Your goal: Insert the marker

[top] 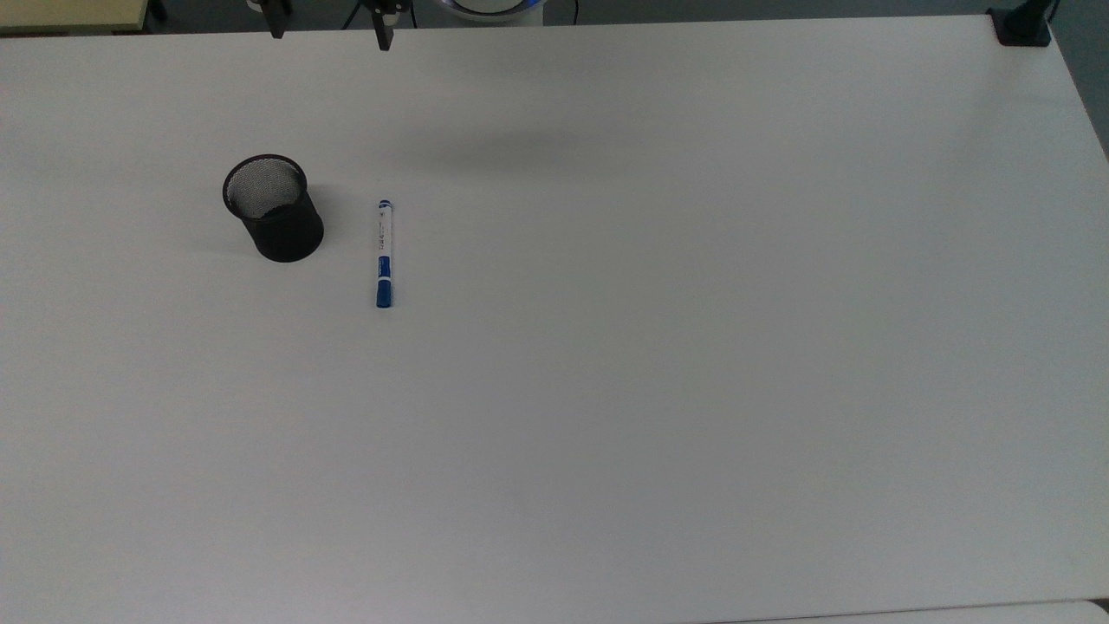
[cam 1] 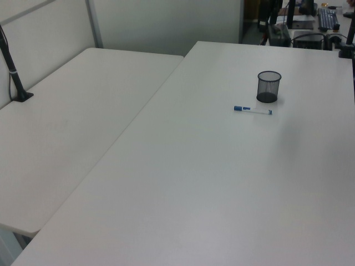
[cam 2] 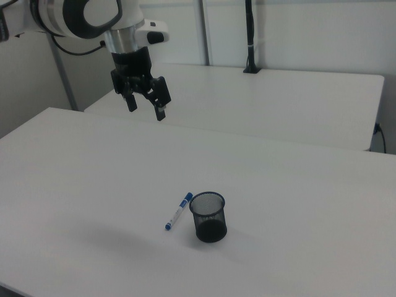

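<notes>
Top view crops tool (top: 329,35), fingers apart

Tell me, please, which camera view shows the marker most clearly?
The top view: the marker lies lengthwise there, its white barrel and blue ends distinct, apart from the black mesh cup. The right view shows it small and slanted beside the cup; the left view shows it as a thin sliver in front of the cup.

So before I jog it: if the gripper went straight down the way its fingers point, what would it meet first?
Probably the marker; the open gripper seems roughly over the marker beside the cup, though depth is unclear.
</notes>
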